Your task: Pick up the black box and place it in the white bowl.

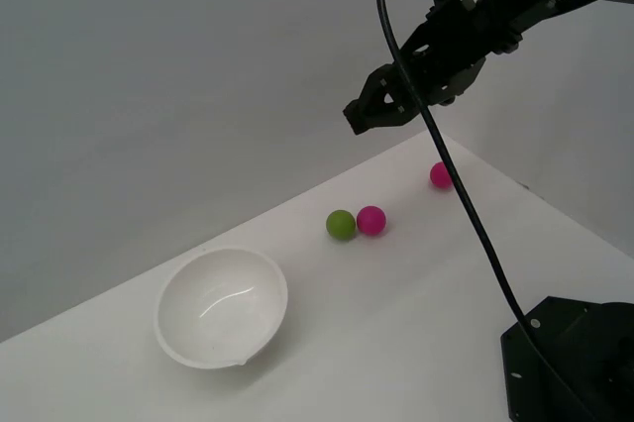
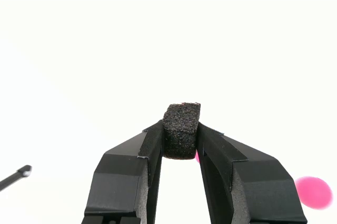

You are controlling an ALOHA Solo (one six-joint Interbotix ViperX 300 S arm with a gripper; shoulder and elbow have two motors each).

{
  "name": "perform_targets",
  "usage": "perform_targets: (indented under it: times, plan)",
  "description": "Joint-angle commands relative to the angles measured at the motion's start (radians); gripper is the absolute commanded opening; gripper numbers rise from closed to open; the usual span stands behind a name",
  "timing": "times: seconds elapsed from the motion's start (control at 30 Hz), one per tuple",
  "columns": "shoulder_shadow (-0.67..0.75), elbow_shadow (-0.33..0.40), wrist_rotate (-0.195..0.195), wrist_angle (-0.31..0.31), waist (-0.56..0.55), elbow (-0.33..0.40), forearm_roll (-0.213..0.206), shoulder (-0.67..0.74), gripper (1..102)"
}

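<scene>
In the wrist view my gripper [image 2: 180,137] is shut on the black box [image 2: 181,128], a small matte black foam cube pinched between the two fingertips. In the exterior view the gripper [image 1: 359,115] hangs high above the table, over its far side, well to the exterior view's right of the white bowl [image 1: 222,307]. The box itself cannot be made out against the black fingers there. The bowl is large, glossy and deep, with nothing inside, and sits on the white table toward the exterior view's left.
A green ball [image 1: 341,225] and a pink ball [image 1: 371,220] touch each other mid-table. Another pink ball [image 1: 441,175] lies farther back; two pink balls show in the wrist view [image 2: 314,192], one only as a sliver behind the fingertips. The black robot base [image 1: 570,363] fills the lower right corner. A black cable [image 1: 446,164] hangs across the scene.
</scene>
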Motion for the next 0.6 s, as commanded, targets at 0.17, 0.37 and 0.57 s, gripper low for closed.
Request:
perform_targets:
  times: [0.17,0.37,0.57]
  plan:
    - [-0.002,-0.006,0.0,-0.044,-0.138,-0.003,-0.075,-0.005,23]
    - [-0.038,-0.006,-0.002,-0.106,-0.241,-0.003,-0.117,-0.041,23]
    - [-0.084,-0.011,-0.002,-0.183,-0.348,-0.005,-0.144,-0.087,23]
